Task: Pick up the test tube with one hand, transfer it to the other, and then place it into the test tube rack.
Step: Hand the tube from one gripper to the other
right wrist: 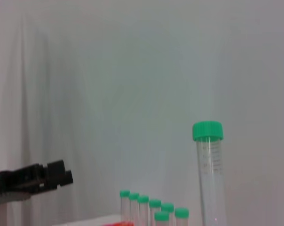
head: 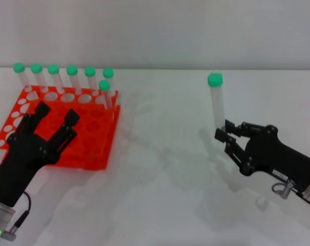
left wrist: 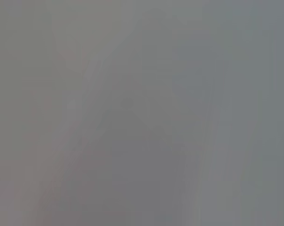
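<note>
My right gripper (head: 223,132) is shut on the lower end of the test tube (head: 216,105) and holds it upright above the white table at the right; its green cap (head: 215,79) is on top. The tube also shows in the right wrist view (right wrist: 210,179). The orange-red test tube rack (head: 93,138) lies at the left with several green-capped tubes (head: 72,77) standing along its far row. My left gripper (head: 56,119) is open and empty over the rack's near part. It also shows far off in the right wrist view (right wrist: 34,179). The left wrist view shows only plain grey.
The white table (head: 165,174) stretches between the rack and the right arm. A pale wall runs behind it. A small cable and silvery fitting (head: 283,188) hang at the right wrist.
</note>
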You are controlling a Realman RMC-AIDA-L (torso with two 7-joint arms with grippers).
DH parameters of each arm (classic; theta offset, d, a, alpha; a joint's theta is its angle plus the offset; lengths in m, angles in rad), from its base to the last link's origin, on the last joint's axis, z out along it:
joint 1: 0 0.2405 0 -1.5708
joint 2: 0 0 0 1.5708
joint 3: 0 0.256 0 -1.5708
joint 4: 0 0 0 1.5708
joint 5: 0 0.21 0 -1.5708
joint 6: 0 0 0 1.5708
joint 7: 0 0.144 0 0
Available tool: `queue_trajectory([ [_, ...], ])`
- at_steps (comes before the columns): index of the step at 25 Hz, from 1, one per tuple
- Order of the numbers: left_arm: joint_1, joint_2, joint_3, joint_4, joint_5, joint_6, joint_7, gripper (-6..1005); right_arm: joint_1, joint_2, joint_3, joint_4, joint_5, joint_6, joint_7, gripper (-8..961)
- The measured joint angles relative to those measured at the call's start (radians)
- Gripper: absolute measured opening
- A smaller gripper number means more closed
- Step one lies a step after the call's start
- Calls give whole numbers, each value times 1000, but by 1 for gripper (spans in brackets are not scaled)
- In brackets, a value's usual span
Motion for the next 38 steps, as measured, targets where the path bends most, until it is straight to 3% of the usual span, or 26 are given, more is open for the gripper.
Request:
queue_trajectory([
  [4, -3, 5, 0, 1, 50, -9, -35, 808, -2, 0, -23, 23, -1, 13, -25, 178],
  [10, -74, 4, 0, -3, 253, -13, -53, 806, 18, 0, -96, 23, 2, 4, -72, 178],
  [16, -141, -6, 0, -13, 362, 13, -51, 804, 30, -1, -133, 21, 0, 0, -80, 178],
  [25, -178, -9, 0, -86, 424, 94, -30, 802, 20, -1, -156, 25, 0, 4, -81, 178],
  [38, -179, -12, 2, -192, 456, 208, -25, 798, 13, -5, -157, 29, -8, 9, -82, 178],
])
